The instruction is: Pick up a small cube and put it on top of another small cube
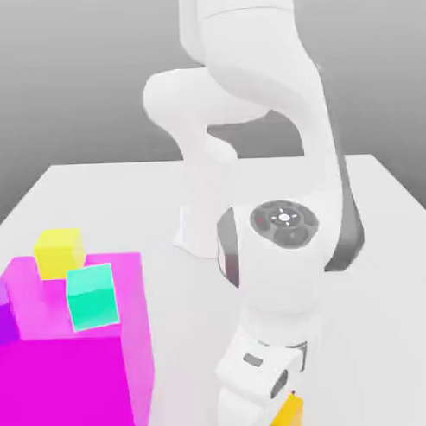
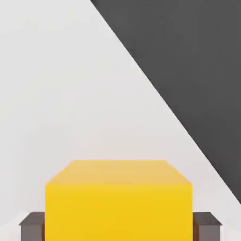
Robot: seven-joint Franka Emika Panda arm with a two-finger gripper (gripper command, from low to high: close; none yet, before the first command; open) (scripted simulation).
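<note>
Amber cube (image 2: pixel 119 202) clamped in the hand (image 2: pixel 120 227)
It sits at the table's (image 1: pixel 103 190) near edge; both fingers (image 2: pixel 32 226) press its sides.

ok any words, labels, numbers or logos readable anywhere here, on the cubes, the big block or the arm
None: no text, number or logo shows.
The amber cube, lemon-yellow cube, teal cube and magenta block have plain faces.
The arm's round wrist cap has only small dots, no lettering.

Glossy white arm (image 1: pixel 274 119), grey joints
</note>
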